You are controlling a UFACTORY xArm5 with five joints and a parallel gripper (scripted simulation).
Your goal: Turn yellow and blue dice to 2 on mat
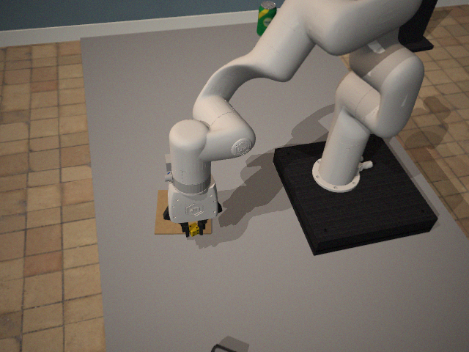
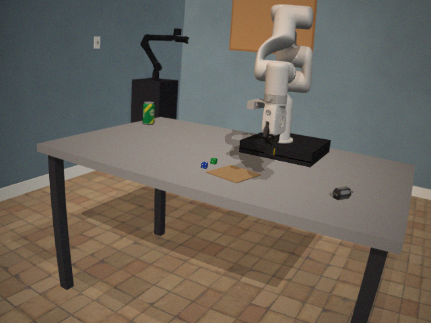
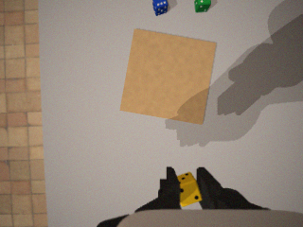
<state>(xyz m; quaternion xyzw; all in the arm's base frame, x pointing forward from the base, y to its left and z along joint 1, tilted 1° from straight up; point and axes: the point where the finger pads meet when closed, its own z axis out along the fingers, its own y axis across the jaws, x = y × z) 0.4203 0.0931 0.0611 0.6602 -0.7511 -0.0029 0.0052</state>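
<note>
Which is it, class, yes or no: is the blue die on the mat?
No, the blue die sits on the bare tabletop, beyond the mat's edge.

Arm (image 1: 278,45) (image 2: 282,31): glossy white, rounded tubular links, logo disc at wrist joint. Gripper (image 1: 193,229) (image 2: 271,150) (image 3: 184,181): white housing, black fingers.

matt grey tabletop (image 1: 264,287) (image 2: 139,146) (image 3: 85,156) — smooth, glossy metal-topped can (image 1: 266,18) (image 2: 148,113)
</note>
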